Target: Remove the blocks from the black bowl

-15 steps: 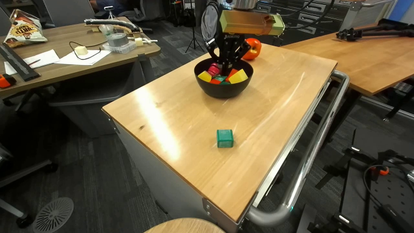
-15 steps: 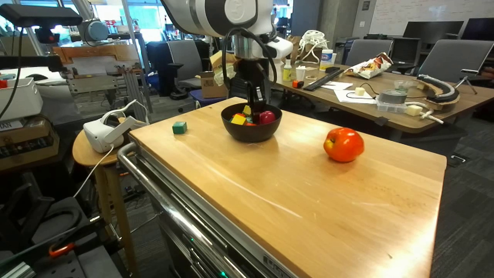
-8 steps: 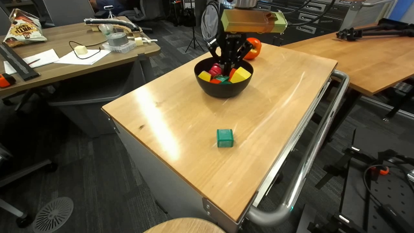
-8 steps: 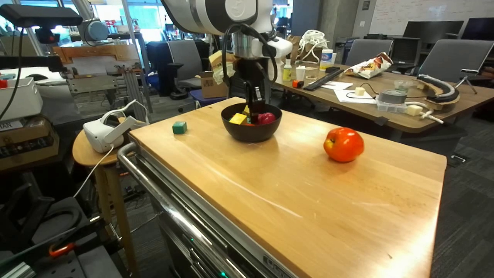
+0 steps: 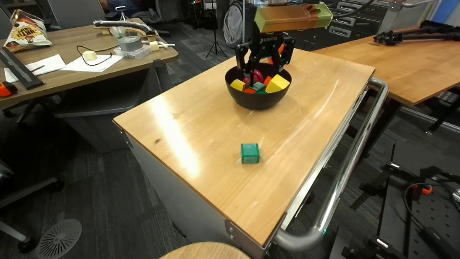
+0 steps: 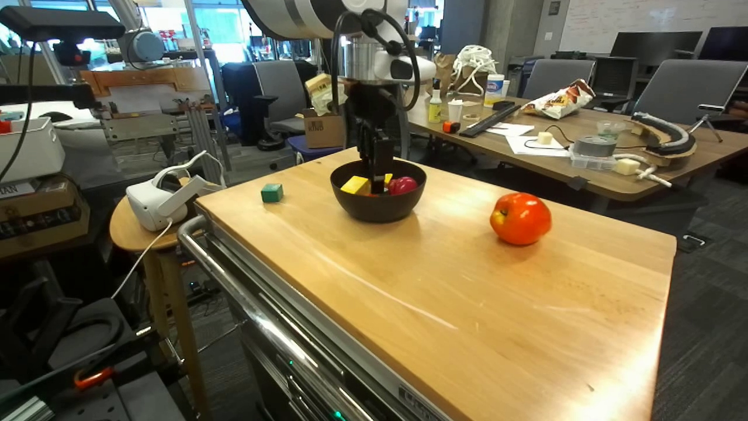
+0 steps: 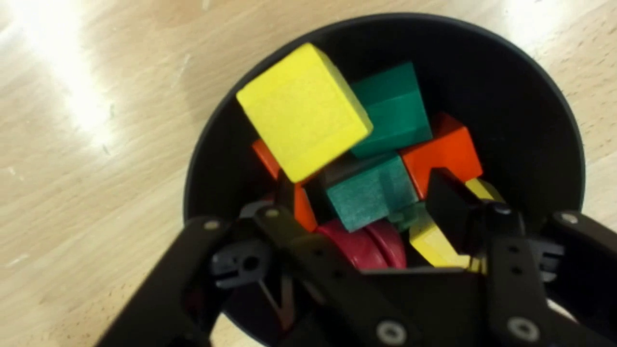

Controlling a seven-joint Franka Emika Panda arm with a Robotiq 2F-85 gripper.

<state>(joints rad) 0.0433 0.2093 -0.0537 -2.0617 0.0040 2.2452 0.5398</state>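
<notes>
Since the frames of one second ago, the jaws of the black, jointed two-finger gripper (image 7: 366,197) are standing apart instead of together, and the round, smooth-walled black bowl (image 5: 258,101) is sitting slightly nearer the polished metal rail (image 5: 341,180). With its jaws wide, the gripper is pointing straight down, its fingertips (image 7: 450,209) reaching inside the bowl; in the wrist view a scuffed green block (image 7: 373,193) is lying between them. Above, an orange and yellow-green box-shaped casing (image 5: 291,18) is projecting sideways, and a glossy white, rounded arm (image 6: 304,14) is hanging overhead. Around the fingertips, the bowl is holding further solid-coloured blocks: a flat-faced yellow cube (image 7: 303,113), tilted near the rim and overlapping a dark green block (image 7: 393,113); a red-orange block (image 7: 448,149); and a partly hidden yellow block (image 7: 436,245) beside one finger. A glossy crimson, rounded object (image 7: 354,248) is lying among them. Farther out, a green cube (image 5: 250,153) is resting on the pale, scratched wooden tabletop (image 5: 215,136), well apart from the bowl, while a shiny red-orange, tomato-like fruit (image 6: 520,219) is resting on the bowl's opposite side.
</notes>
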